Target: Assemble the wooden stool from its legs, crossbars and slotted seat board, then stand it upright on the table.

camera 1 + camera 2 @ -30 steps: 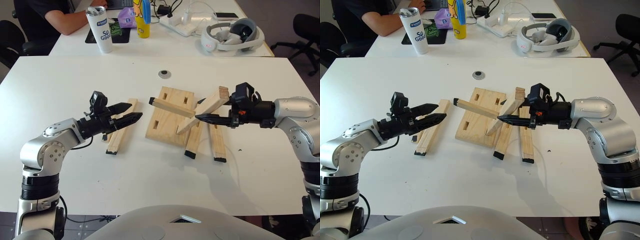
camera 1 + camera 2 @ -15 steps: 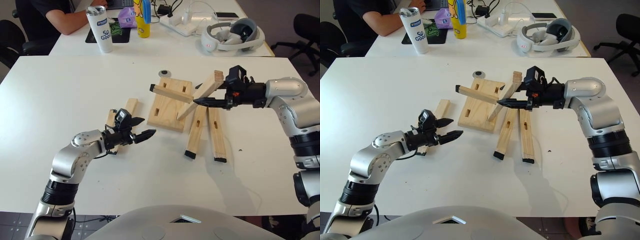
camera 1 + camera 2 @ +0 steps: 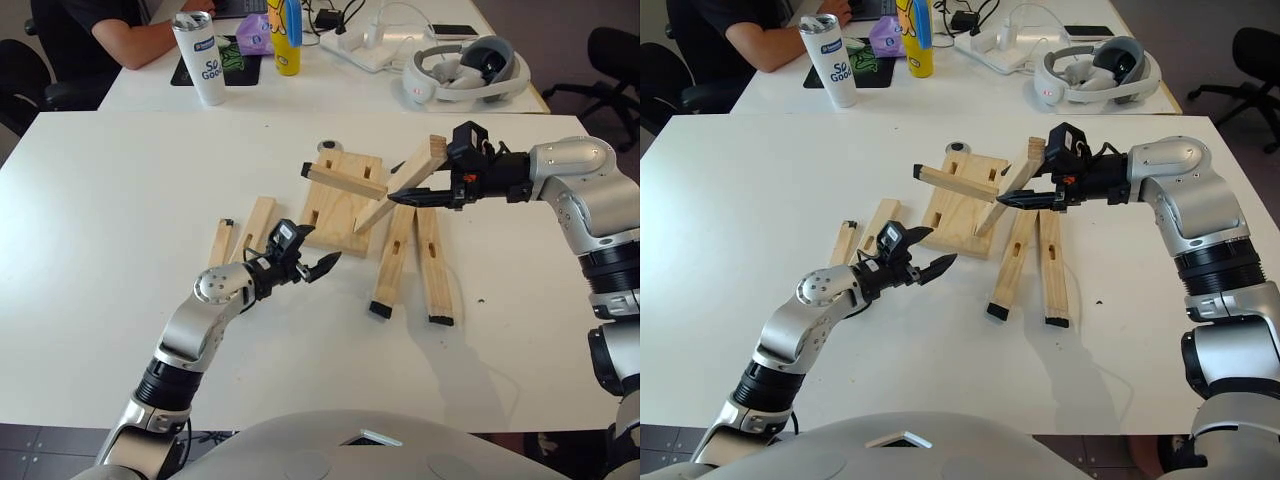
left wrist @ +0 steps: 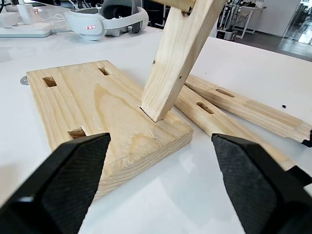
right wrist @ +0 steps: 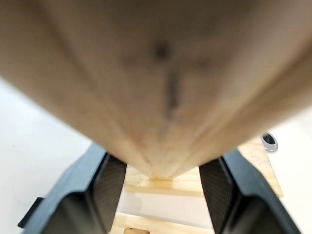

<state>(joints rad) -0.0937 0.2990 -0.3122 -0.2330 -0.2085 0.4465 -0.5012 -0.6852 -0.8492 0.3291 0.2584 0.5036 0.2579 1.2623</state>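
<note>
Left gripper: jaws spread wide, nothing in them. It hovers low over the table, just short of the near edge of the slotted seat board.

Left of that arm, two loose bars lie flat side by side; whether they are legs or crossbars I cannot tell.

The seat board lies flat mid-table with its slots facing up. On its right, touching or just beside its edge, two slotted legs lie flat and near parallel.

Right gripper: clamped on a tilted leg. A crossbar is already joined to this leg and juts out over the board. The leg's lower end rests on the board near its near right corner; the left wrist view does not show whether it sits in a slot.

Progress, as judged: early. One leg-crossbar joint made. No leg visibly seated, four pieces loose, stool not yet stood up.

Beyond the board, a round grommet.
</note>
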